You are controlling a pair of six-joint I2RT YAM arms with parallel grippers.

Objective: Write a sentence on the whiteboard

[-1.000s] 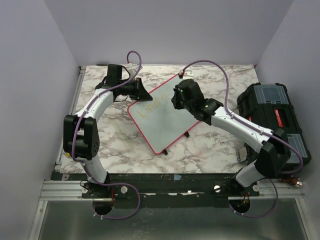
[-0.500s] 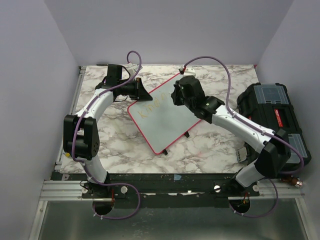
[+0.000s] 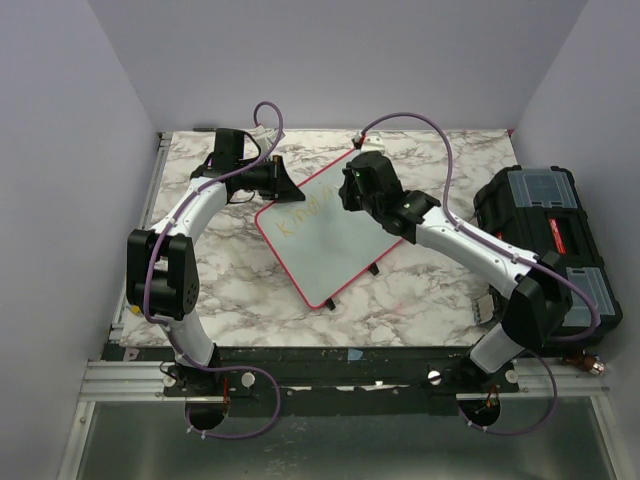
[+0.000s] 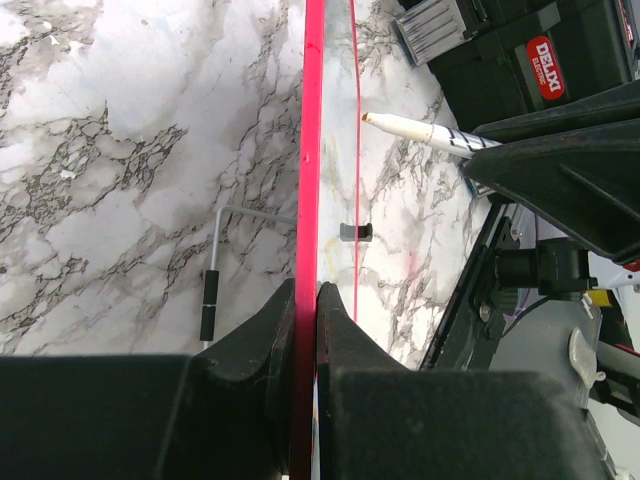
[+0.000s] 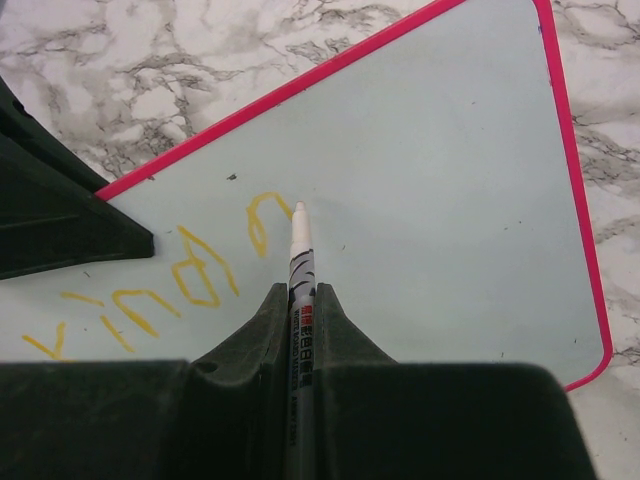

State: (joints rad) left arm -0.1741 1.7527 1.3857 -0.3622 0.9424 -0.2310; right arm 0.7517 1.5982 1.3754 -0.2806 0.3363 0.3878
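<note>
Currently, left tool is clamped on the edge of the whiteboard, evidently steadying it against writing pressure. Right tool, closed on a marker, holds the tip over the whiteboard's upper half, just beside the end of the sentence; contact unclear.

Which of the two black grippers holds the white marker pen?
The right gripper holds the white marker pen; the left gripper clamps the red-framed whiteboard.
</note>
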